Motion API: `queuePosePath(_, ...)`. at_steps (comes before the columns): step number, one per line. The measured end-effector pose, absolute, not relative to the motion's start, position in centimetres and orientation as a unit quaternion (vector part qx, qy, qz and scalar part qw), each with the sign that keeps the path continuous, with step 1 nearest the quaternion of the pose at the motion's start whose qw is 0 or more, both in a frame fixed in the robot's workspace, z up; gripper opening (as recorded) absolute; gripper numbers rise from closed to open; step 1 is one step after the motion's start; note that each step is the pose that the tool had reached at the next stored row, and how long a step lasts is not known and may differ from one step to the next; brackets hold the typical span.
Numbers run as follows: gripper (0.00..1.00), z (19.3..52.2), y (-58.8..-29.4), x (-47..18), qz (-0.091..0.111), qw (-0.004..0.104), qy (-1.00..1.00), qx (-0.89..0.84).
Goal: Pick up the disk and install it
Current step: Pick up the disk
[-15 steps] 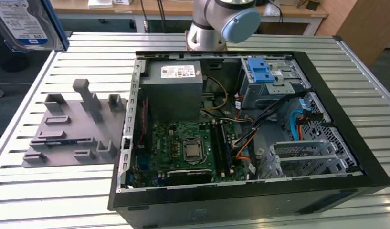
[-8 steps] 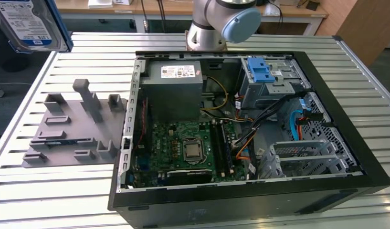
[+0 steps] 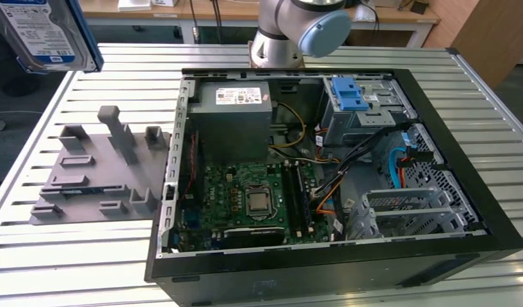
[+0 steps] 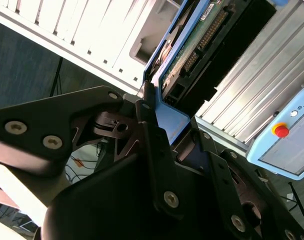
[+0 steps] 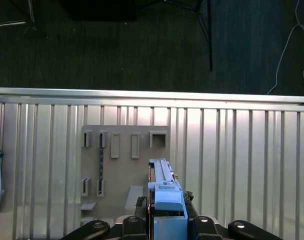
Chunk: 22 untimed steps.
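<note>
The gripper point(image 4: 171, 125), clamped on the disk point(image 3: 46, 32) by its blue-railed end, holds it high at the exterior view's far left, where so narrow a hold could let it tilt or slip.

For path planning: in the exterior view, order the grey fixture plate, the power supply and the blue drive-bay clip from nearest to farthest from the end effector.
The end effector holds the disk at the exterior view's upper left.
1. Grey fixture plate, beside the case.
2. Power supply, inside the case.
3. Blue drive-bay clip, deeper inside the case.
</note>
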<state>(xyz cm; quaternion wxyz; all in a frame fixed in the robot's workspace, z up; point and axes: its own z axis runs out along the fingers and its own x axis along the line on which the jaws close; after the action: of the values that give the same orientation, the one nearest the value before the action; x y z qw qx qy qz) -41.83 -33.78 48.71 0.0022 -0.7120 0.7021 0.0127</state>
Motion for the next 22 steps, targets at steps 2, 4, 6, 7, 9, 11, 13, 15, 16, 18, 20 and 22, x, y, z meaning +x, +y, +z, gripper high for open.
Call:
queuePosePath(2,0.36,48.7,-34.0,-41.7,0.013,0.002,0.702,-0.712)
queuePosePath(4,0.36,48.7,-34.3,-41.6,0.013,0.002,0.703,-0.711)
queuePosePath(6,0.36,48.7,-34.5,-41.6,0.013,0.002,0.703,-0.711)
queuePosePath(7,0.36,48.7,-34.6,-41.5,0.013,0.002,0.703,-0.711)
queuePosePath(9,0.36,48.7,-34.8,-41.3,0.013,0.002,0.703,-0.711)
queuePosePath(11,0.36,48.7,-35.0,-41.2,0.013,0.002,0.703,-0.711)
queuePosePath(13,0.36,48.7,-35.2,-40.9,0.013,0.002,0.704,-0.711)
queuePosePath(15,0.36,48.7,-35.4,-40.7,0.013,0.002,0.704,-0.711)
queuePosePath(16,0.36,48.7,-35.4,-40.5,0.013,0.002,0.704,-0.71)
queuePosePath(18,0.36,48.7,-35.6,-40.3,0.013,0.002,0.704,-0.71)
queuePosePath(20,0.36,48.7,-35.7,-40.0,0.013,0.002,0.704,-0.71)
queuePosePath(22,0.36,48.7,-35.9,-39.7,0.013,0.002,0.704,-0.71)
